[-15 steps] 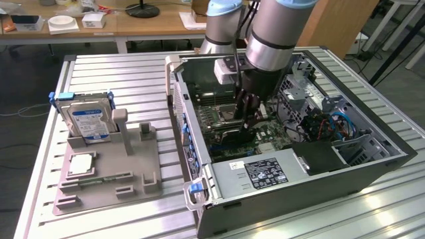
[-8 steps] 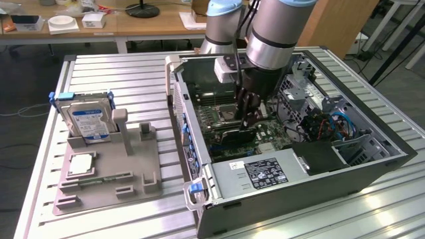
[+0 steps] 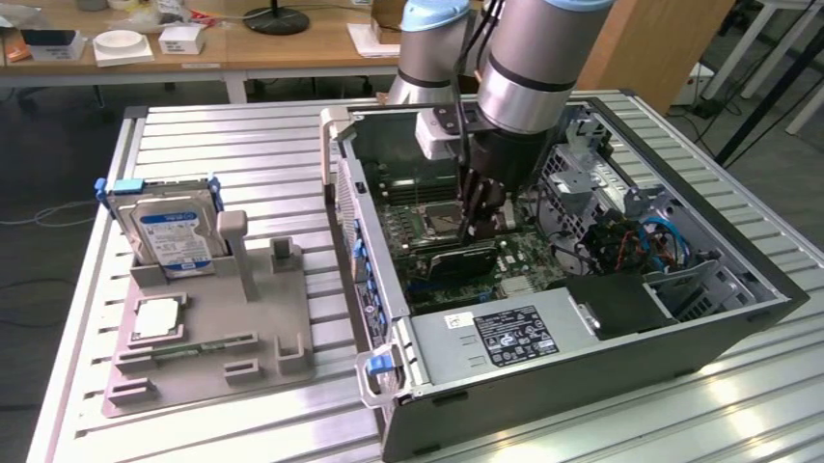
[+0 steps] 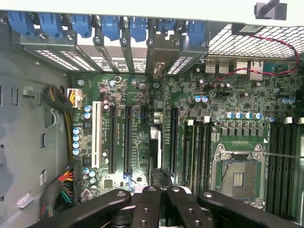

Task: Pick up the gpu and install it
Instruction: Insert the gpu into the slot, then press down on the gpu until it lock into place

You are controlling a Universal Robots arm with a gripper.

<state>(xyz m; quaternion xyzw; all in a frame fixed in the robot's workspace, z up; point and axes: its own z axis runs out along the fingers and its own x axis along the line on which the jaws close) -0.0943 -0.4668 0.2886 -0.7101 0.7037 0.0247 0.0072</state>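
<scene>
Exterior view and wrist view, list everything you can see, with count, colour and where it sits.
computer case: one, dark grey, open, on the metal table
motherboard: one, green, inside the case
gpu: one, black card, standing edge-on over the motherboard slots, under the gripper
CPU socket: one, silver, empty, on the motherboard
power supply: one, grey, at the case's near end
hard drive: one, blue-white label, upright in the grey holder
gripper: one, black, closing at the gpu inside the case
</scene>
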